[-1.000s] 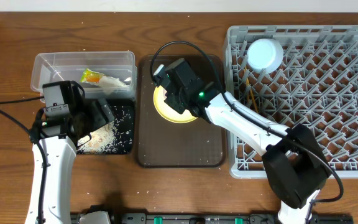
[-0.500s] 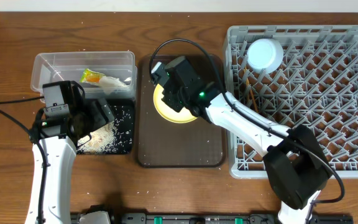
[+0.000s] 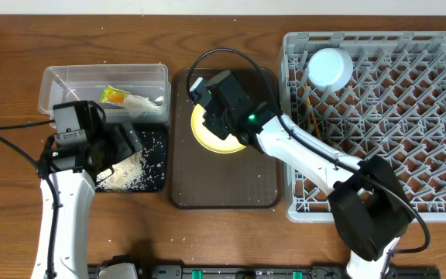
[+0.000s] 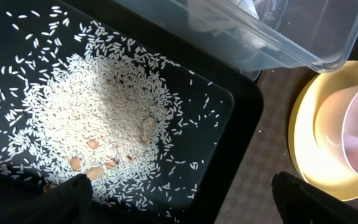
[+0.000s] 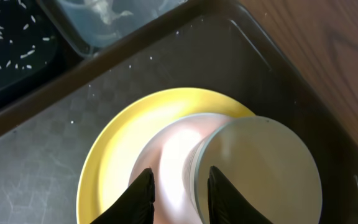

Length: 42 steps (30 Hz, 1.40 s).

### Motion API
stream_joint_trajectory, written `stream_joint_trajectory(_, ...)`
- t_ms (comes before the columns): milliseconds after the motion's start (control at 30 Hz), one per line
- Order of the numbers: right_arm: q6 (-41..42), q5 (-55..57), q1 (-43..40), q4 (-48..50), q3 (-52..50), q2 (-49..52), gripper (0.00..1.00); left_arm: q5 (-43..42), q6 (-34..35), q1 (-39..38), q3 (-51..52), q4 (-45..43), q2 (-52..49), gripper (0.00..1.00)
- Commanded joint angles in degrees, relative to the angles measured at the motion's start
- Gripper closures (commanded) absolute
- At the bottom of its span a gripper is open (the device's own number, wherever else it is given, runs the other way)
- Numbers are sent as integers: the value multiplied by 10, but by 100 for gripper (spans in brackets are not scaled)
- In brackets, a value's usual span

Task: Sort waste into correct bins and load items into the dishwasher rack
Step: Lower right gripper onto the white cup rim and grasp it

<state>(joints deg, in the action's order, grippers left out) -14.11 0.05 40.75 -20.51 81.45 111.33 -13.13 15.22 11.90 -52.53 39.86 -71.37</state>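
The yellow plate lies on the brown serving tray, with the pale pink bowl on it and a cream-white cup nested inside. My right gripper is narrowed over their rim, one finger outside the pink wall and one inside the cream-white cup; in the overhead view it is above the plate. My left gripper is open and empty over the black tray, which holds a heap of rice. The snack wrapper and white wrapper lie in the clear tub.
The grey dishwasher rack fills the right side, with the white cup upside down at its back left and chopsticks among the pegs. The brown serving tray sits between the black tray and the rack. Cables trail from both arms.
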Motion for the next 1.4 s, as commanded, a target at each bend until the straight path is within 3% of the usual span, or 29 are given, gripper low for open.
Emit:
stream_joint_trajectory(0,3,10,-8,-4,-5,2,75,3,1,2,-11,0,-1,5)
stream_joint_trajectory(467,3,13,-9,-27,-6,23,83,3,1,2,-10,0,-1,5)
stream_joint_trajectory(900,3,37,-10,-43,-6,23,99,3,1,2,-10,0,-1,5)
stream_joint_trajectory(1033,10,35,-9,-41,-5,16,99,3,1,2,-10,0,-1,5)
stream_joint_trajectory(1367,86,-5,-20,-62,-4,-137,99,3,1,2,-10,0,-1,5)
